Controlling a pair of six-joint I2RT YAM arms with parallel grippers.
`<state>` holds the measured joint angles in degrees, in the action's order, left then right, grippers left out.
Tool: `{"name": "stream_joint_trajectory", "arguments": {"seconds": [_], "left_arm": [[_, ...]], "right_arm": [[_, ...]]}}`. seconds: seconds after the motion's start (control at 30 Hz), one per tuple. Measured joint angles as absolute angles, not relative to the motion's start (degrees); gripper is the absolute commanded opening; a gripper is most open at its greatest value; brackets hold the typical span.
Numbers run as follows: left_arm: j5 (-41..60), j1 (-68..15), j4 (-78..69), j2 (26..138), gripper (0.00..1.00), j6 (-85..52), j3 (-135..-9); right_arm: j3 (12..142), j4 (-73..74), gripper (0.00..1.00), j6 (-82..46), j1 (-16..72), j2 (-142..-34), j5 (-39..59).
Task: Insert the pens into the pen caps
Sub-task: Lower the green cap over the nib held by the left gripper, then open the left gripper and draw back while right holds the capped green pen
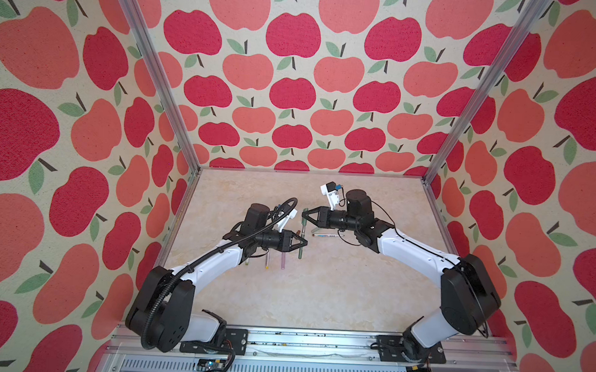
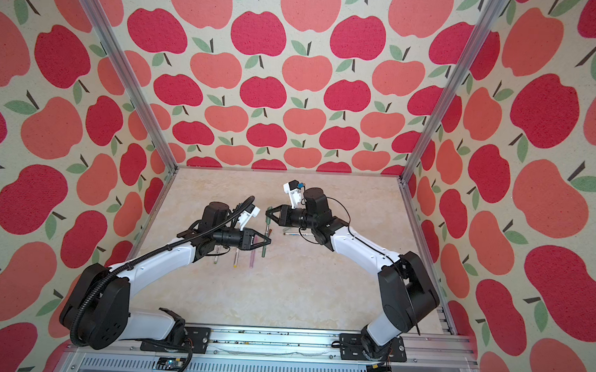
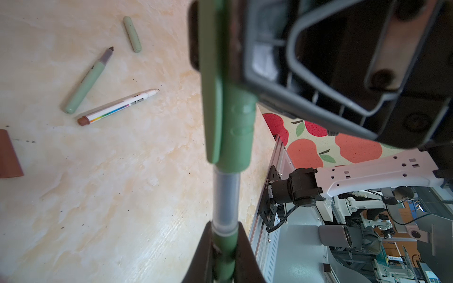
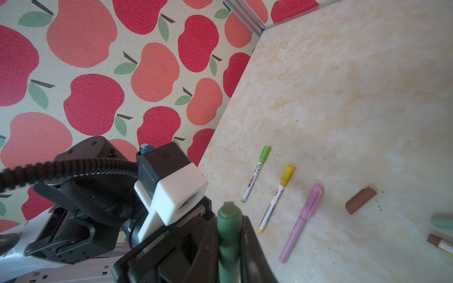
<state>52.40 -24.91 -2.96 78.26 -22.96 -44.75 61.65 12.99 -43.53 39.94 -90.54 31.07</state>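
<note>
Dark green pen [image 3: 225, 247] is up off the counter [image 1: 319, 291], mid-scene between the two arms; my left gripper [image 1: 305, 243] is clamped on its barrel; my right gripper [image 1: 303, 214] is closed around the dark green cap [image 3: 237, 127]. The tip is inside the cap mouth; a stretch of grey neck shows between cap and barrel, so I judge it is not pushed home yet.

Beside my left arm, three look finished, lying side by side; lime-capped pen [image 4: 255, 174], yellow-capped pen [image 4: 275, 199], pink pen [image 4: 302, 223], each with its cap on.

Two are left by my count; the brown cap [image 4: 360, 200] lies loose and empty; the white pen [image 3: 117, 107] with the brown end lies bare-tipped; close by it the sage pen [image 3: 85, 83] lies uncapped too, with the sage cap [image 3: 132, 34] near its tip but apart.

So that's three done, a fourth in hand, two waiting; the caps are the only holders here, and I see no tray or box.
</note>
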Motion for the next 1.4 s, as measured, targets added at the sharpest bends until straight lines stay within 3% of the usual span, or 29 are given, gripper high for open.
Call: {"name": "stream_joint_trajectory", "arguments": {"seconds": [0.6,1.4], "left_arm": [[54.5,-24.0,-1.9,78.0,0.00,-21.5,-46.3],[52.9,-23.1,1.6,77.4,0.00,-19.8,-50.1]], "right_arm": [[61.1,10.5,0.00,-41.8,39.6,-90.3,37.6],[61.2,14.9,0.00,-40.3,39.4,-90.8,37.6]]}}
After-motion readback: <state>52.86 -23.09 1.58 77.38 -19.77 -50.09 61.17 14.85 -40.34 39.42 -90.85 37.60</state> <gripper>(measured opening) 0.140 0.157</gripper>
